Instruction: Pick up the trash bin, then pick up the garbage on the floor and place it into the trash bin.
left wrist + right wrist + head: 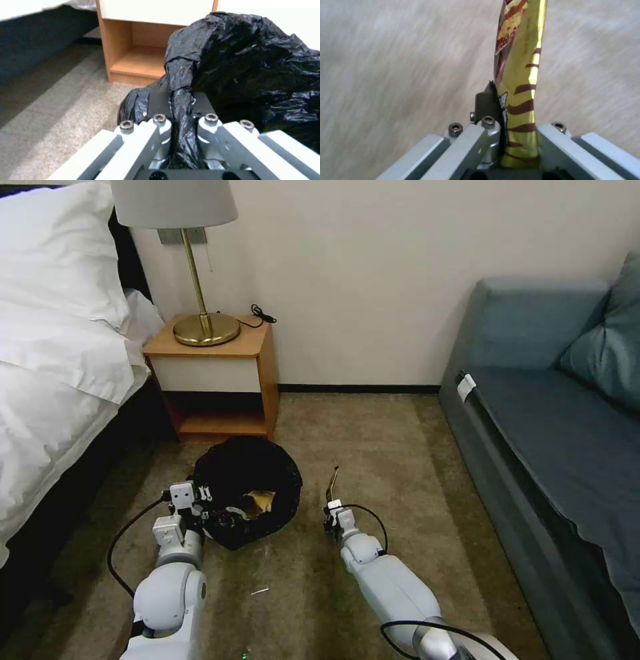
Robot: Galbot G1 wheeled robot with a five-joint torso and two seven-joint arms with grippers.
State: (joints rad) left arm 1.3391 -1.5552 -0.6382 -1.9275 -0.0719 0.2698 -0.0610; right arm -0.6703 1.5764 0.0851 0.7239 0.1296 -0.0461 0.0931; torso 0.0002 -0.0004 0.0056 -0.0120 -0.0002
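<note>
The trash bin (250, 490), draped in a crinkly black bag, hangs low over the carpet in front of the nightstand, with some litter lying inside. My left gripper (203, 510) is shut on the bin's near-left rim; the left wrist view shows a fold of black bag (181, 105) pinched between its fingers. My right gripper (331, 507) is to the right of the bin, above the carpet, shut on a piece of garbage, a brown-gold snack bar wrapper (332, 483) that sticks up from it. Gold with brown stripes, the wrapper (520, 82) stands out between the fingers.
A wooden nightstand (220, 380) with a brass lamp (200, 323) stands against the wall behind the bin. The bed (60, 373) runs along the left, a blue-grey sofa (553, 433) along the right. A small white scrap (260, 591) lies on the carpet between my arms.
</note>
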